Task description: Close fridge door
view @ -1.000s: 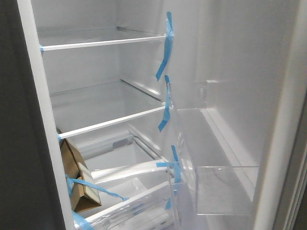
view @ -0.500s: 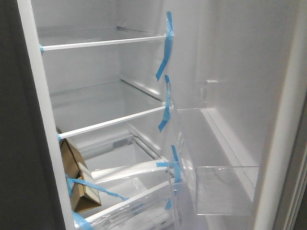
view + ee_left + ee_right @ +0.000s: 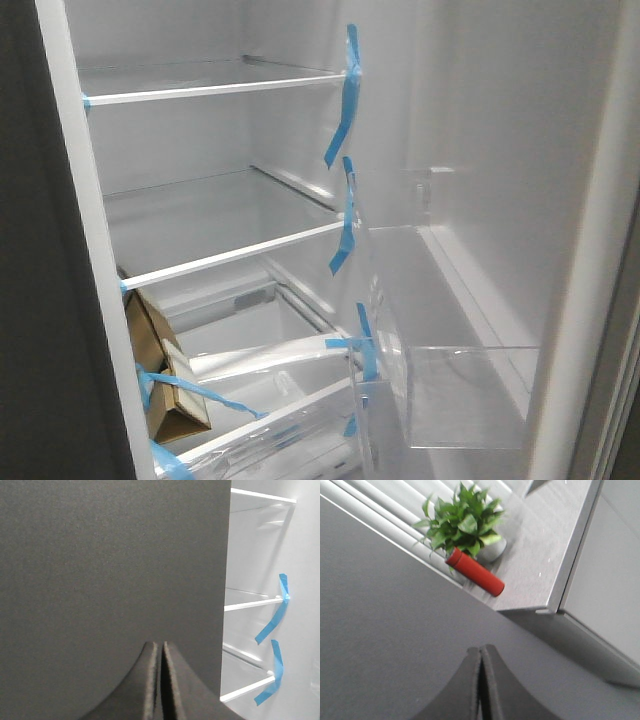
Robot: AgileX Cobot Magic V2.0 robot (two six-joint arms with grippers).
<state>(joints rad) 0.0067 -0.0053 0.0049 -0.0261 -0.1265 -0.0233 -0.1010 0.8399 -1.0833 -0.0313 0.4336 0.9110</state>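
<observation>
The fridge door [image 3: 500, 200] stands open at the right of the front view, showing its white inner face, a clear bin [image 3: 465, 395] and a pale gasket rim [image 3: 590, 300]. Neither gripper shows in the front view. In the right wrist view my right gripper [image 3: 481, 649] is shut and empty, its tips close against a matte dark-grey slab [image 3: 385, 630], which looks like the door's outer face. In the left wrist view my left gripper [image 3: 160, 645] is shut and empty in front of the twin dark-grey panel [image 3: 110, 570].
Inside the fridge are glass shelves [image 3: 215, 90], a drawer and a cardboard box [image 3: 160, 370] taped in at the lower left. The twin dark panel [image 3: 40, 300] fills the left edge. Beyond the door a potted plant [image 3: 465, 525] and a red bottle [image 3: 475, 571] stand on a counter by pale cabinet doors [image 3: 610, 580].
The door's rim and bin have shifted very slightly to the left in the front view. Nothing else differs.
</observation>
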